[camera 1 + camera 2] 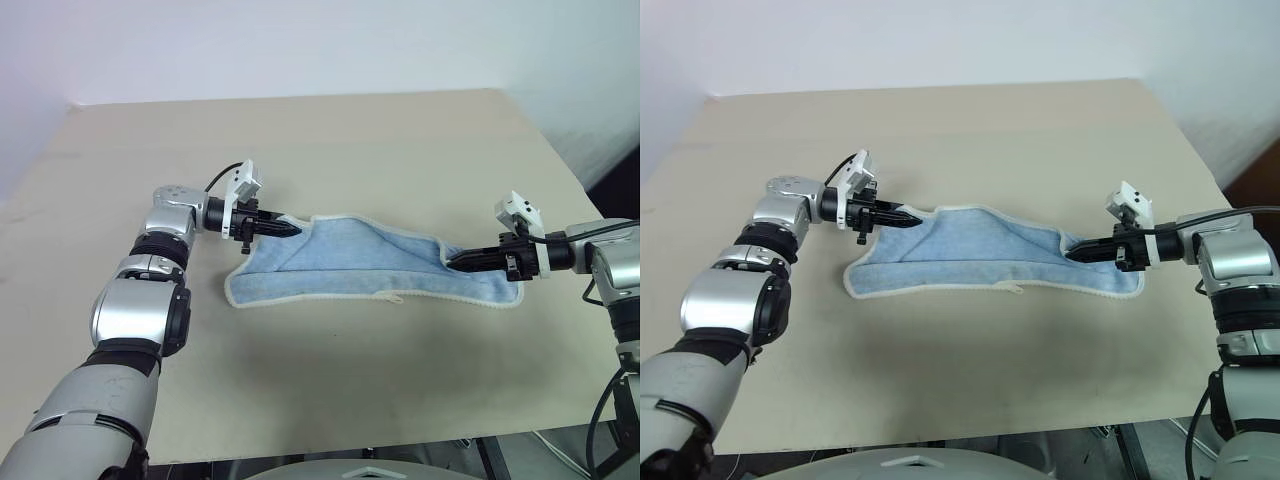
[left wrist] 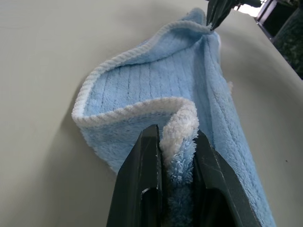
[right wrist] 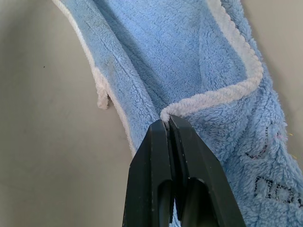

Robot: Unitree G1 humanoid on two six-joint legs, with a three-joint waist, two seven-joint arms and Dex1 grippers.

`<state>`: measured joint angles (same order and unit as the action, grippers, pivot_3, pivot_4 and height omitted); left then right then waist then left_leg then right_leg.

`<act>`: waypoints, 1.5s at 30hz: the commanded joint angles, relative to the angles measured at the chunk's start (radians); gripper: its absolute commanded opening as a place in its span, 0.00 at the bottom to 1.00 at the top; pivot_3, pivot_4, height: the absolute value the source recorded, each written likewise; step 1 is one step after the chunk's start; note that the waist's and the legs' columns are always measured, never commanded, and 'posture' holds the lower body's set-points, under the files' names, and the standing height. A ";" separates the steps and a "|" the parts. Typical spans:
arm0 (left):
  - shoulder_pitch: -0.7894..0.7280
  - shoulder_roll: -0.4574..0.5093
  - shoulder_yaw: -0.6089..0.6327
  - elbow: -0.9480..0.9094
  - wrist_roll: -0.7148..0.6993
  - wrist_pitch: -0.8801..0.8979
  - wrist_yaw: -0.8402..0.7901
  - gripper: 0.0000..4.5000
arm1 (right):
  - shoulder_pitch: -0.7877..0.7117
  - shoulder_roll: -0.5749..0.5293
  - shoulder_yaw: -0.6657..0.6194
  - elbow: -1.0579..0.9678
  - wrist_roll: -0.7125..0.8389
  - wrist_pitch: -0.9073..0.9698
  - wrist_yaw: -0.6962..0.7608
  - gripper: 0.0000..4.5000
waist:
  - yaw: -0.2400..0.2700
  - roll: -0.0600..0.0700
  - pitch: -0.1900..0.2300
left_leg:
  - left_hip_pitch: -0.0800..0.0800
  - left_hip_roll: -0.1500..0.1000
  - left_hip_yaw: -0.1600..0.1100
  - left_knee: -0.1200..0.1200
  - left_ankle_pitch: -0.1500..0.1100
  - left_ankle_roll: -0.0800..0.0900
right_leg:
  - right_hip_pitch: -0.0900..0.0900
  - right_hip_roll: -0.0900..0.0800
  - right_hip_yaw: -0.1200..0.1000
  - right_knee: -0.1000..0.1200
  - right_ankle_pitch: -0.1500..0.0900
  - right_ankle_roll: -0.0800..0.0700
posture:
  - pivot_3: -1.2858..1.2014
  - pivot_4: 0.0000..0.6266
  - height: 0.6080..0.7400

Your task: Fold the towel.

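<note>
Holding item one, the towel (image 1: 360,262): I log a light blue terry cloth with a white stitched border, stretched lengthwise across the middle of the bench (image 1: 330,150), roughly parallel to its near edge. Its near long edge rests on the bench top; both end corners are lifted off the surface. A small white tag loop (image 1: 393,297) sticks out from the near border. Dark marks show on one face in the right wrist view, close to the pinch.

Item two, left gripper (image 1: 290,229): my fingers (image 2: 142,189) are clamped on the towel's left corner, with the white border and blue pile squeezed between them.

Item three, right gripper (image 1: 1078,254): my fingers (image 3: 199,179) are pressed together on the white border at the towel's right corner, a thin fold of edge caught at the tips.

Item four, the bench: pale beige top, the towel lying nearer the near edge than the far one, well away from both side edges.
</note>
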<state>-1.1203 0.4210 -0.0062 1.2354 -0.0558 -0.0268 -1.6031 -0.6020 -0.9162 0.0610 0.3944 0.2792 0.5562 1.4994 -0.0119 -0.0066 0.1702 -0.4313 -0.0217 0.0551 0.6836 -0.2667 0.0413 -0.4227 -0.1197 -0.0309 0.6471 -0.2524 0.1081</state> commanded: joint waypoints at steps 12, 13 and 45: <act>-0.011 0.044 -0.002 -0.017 0.007 -0.005 0.007 0.01 | -0.030 -0.033 -0.023 0.017 0.001 -0.023 0.010 0.00 | 0.000 -0.001 0.000 | 0.000 0.000 0.000 0.000 0.000 0.000 | 0.000 0.000 0.000 0.000 0.000 0.000 | 0.52 0.24 1.00; -0.012 0.051 0.001 -0.018 0.006 -0.015 0.019 0.01 | -0.038 -0.037 -0.024 0.027 -0.002 -0.029 0.009 0.00 | 0.000 -0.001 0.001 | 0.000 0.000 0.000 0.000 0.000 0.000 | 0.000 0.000 0.000 0.000 0.000 0.000 | 0.52 0.24 1.00; -0.155 0.229 0.192 -0.036 -0.100 -0.038 0.181 0.01 | -0.642 -0.049 -0.066 0.794 -0.263 -0.559 -0.404 0.00 | -0.006 -0.001 0.006 | -0.004 0.000 0.001 0.000 0.000 0.000 | -0.004 0.001 -0.001 0.000 0.001 0.002 | 0.52 0.24 1.00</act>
<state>-1.2348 0.6242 0.1537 1.2233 -0.1298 -0.0497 -1.4383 -1.2030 -0.9512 0.0276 1.1783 0.0215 0.0200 1.1304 -0.0181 -0.0078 0.1761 -0.4354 -0.0220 0.0563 0.6834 -0.2664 0.0416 -0.4265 -0.1187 -0.0316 0.6475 -0.2514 0.1101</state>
